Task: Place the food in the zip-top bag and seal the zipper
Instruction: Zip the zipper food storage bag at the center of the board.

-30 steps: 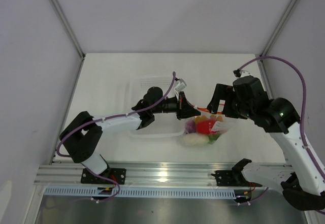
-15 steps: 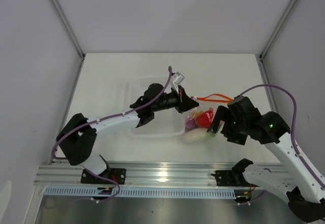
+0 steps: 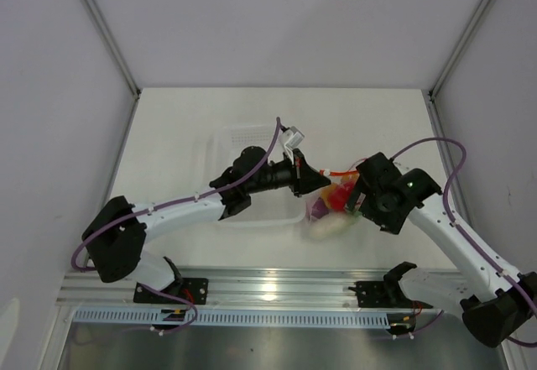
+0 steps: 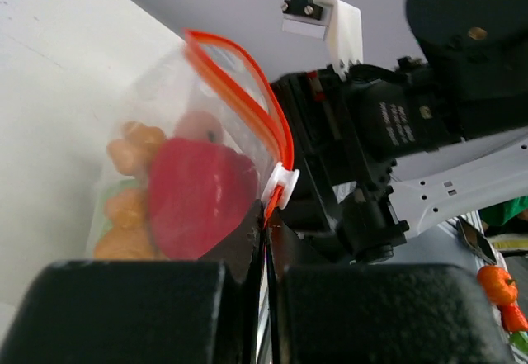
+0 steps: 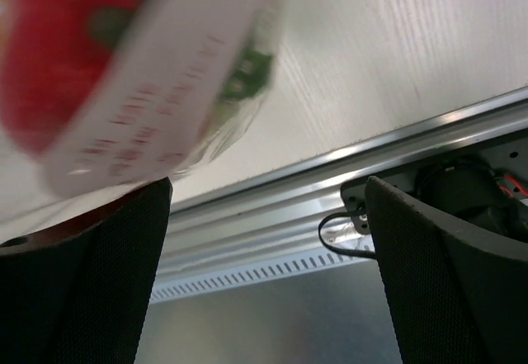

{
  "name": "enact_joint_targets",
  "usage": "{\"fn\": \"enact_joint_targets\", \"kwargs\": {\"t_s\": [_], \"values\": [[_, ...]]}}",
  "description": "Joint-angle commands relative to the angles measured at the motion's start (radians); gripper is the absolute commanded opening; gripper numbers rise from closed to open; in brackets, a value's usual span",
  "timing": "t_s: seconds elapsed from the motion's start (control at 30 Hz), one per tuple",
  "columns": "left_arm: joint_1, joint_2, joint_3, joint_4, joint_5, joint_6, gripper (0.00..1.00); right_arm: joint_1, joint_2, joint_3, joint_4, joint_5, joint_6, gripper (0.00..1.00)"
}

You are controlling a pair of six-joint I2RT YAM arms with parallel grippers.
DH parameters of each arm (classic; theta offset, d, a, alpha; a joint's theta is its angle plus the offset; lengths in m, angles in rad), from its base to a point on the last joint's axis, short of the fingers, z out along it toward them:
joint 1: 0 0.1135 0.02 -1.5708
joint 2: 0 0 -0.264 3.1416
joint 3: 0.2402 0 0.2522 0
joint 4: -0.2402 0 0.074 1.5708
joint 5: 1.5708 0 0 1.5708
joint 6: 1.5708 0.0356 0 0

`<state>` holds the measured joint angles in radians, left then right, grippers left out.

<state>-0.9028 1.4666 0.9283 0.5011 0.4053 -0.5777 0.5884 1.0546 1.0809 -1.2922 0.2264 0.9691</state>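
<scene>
The zip-top bag (image 3: 334,206) hangs right of centre with the food inside. My left gripper (image 3: 309,179) is shut on the bag's mouth corner, at the end of the orange-red zipper (image 4: 247,75), just below the white slider (image 4: 280,186). The left wrist view shows the red bell pepper (image 4: 198,195), the orange-yellow lumpy piece (image 4: 132,145) and a pink round piece (image 4: 198,125) through the bag (image 4: 157,92). A white radish (image 3: 323,229) sits at the bag's bottom. My right gripper (image 3: 354,202) is open beside the bag's right side; its wrist view shows the bag (image 5: 157,92) at its left finger (image 5: 82,273), nothing between the fingers.
A rigid clear tray (image 3: 235,148) lies under the left arm, left of the bag. The metal rail (image 3: 268,286) runs along the table's near edge. White walls close the table at the back and sides.
My right gripper left the zipper, dropped to the bag's near right side, then came back against the bag. The left gripper kept its hold and shifted slightly.
</scene>
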Motion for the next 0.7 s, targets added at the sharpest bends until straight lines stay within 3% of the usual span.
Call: {"fn": "enact_joint_targets", "kwargs": {"t_s": [0.0, 0.43, 0.67], "values": [[-0.007, -0.057, -0.022, 0.051, 0.02, -0.016, 0.0, -0.065, -0.001, -0.039, 0.088, 0.064, -0.006, 0.99], [-0.062, 0.012, -0.042, 0.177, 0.066, -0.082, 0.0, -0.13, 0.122, 0.016, 0.29, 0.042, -0.234, 0.99], [-0.113, 0.026, -0.063, 0.246, 0.033, -0.099, 0.0, -0.157, 0.124, -0.005, 0.216, 0.076, -0.205, 0.99]]}}
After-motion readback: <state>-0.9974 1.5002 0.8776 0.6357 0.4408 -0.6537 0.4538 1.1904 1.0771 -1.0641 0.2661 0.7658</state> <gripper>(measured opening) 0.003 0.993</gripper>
